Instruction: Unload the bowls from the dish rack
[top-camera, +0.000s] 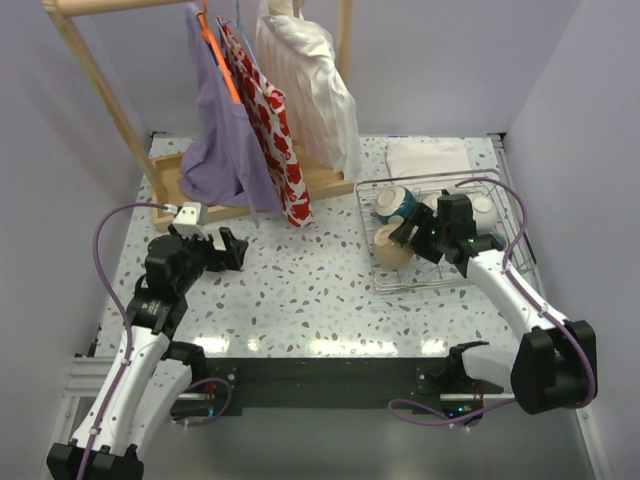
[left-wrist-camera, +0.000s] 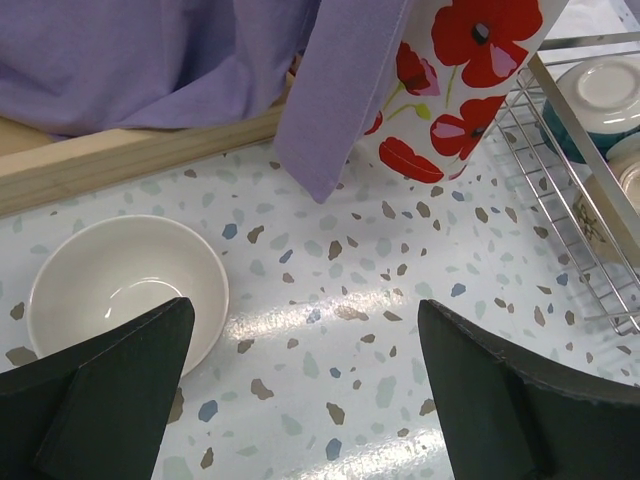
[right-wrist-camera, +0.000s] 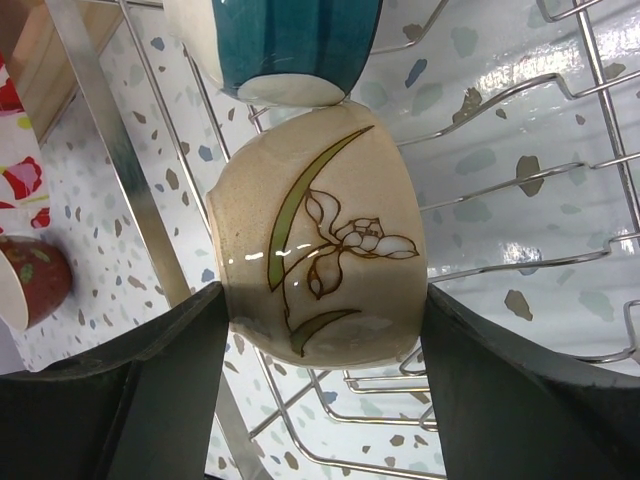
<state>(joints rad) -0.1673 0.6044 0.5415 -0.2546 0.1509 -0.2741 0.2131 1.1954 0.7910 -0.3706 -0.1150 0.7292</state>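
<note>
Speckled beige glaze, glossy, with a painted white blossom on long olive leaves: the beige bowl (right-wrist-camera: 320, 260) lies on its side in the dish rack (top-camera: 420, 275), a basket of thin silver wire. Its side touches a ribbed teal bowl (right-wrist-camera: 295, 45) lying beside it. The right arm runs from its base at the near edge up and inward over the rack, its wrist held above the wires. The right fingers (right-wrist-camera: 530, 400), matt black and wedge-shaped, are spread wide, and the beige bowl fills the gap between them. Each seems to meet its wall, but I cannot tell whether they really clamp it. Outside the rack's thick rim a dark red bowl (right-wrist-camera: 35, 285) sits on the terrazzo-patterned desk (top-camera: 300, 290).

The left arm is bent at the elbow and leans toward the wooden clothes stand (left-wrist-camera: 130, 150), where a purple garment (left-wrist-camera: 330, 90) and a poppy-print cloth (left-wrist-camera: 470, 60) hang. The left fingers (left-wrist-camera: 110, 400) gape wide and hold nothing. A smooth cream bowl (left-wrist-camera: 120, 275) stands upright on the desk, partly under the left-hand one.
</note>
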